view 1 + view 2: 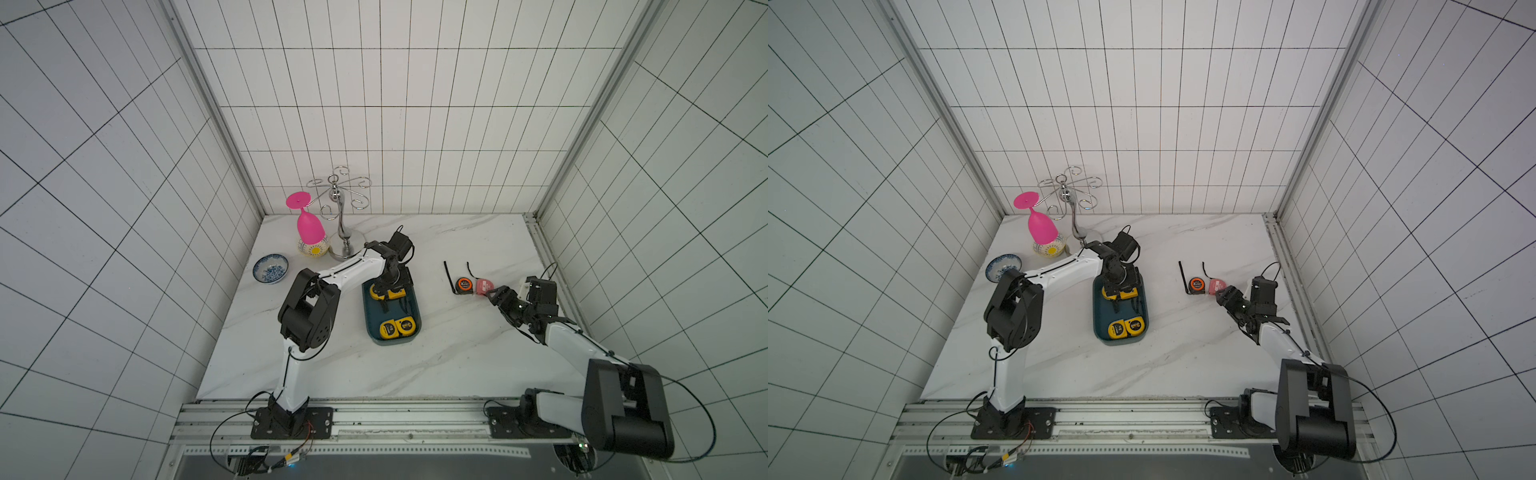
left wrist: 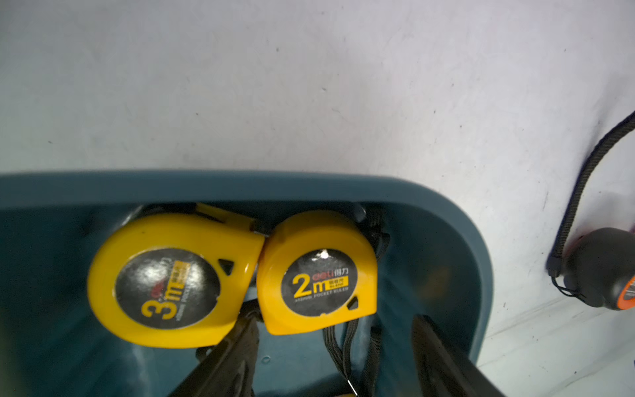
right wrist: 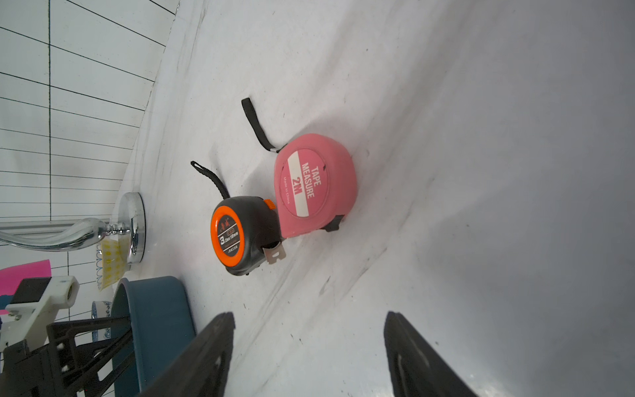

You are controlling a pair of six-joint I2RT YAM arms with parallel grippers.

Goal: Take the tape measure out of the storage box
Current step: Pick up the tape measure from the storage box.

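left jaws by face-up tape measure

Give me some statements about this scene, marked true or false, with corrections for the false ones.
1. The 2m yellow tape measure lies in the storage box. True.
2. The pink tape measure lies in the storage box too. False: it lies on the table, beside the orange-and-black tape measure.
3. The right end effector grips a tape measure. False: it is open and empty.
4. The left end effector is open, down inside the storage box. True.
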